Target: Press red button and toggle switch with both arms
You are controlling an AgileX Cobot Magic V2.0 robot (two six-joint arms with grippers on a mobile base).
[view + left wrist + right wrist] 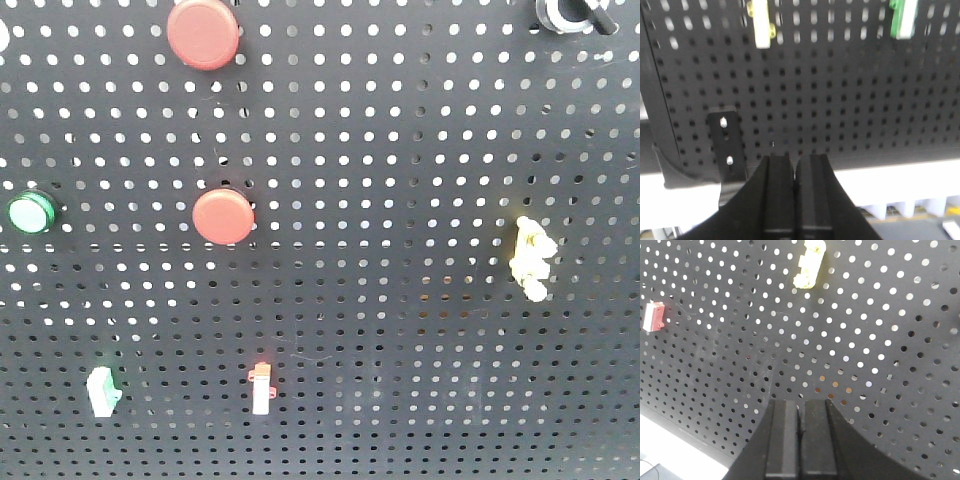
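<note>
Both pincers, left pincer (795,172) and right pincer (800,415), are closed and empty, presumably as blunt pressing tips; red button (223,216) sits untouched on the pegboard (400,300).

Robot test lab or workshop bench.
Shown by a black pegboard (400,200) studded with red buttons (223,216), a green button (30,213) and small switches (262,390), bolted by a bracket (727,145) to a white shelf (900,180).

A black pegboard (400,150) fills the front view, daylight glinting through its holes. Below its lower edge, the left wrist view shows a white ledge (900,175) and grey floor (910,230).
</note>
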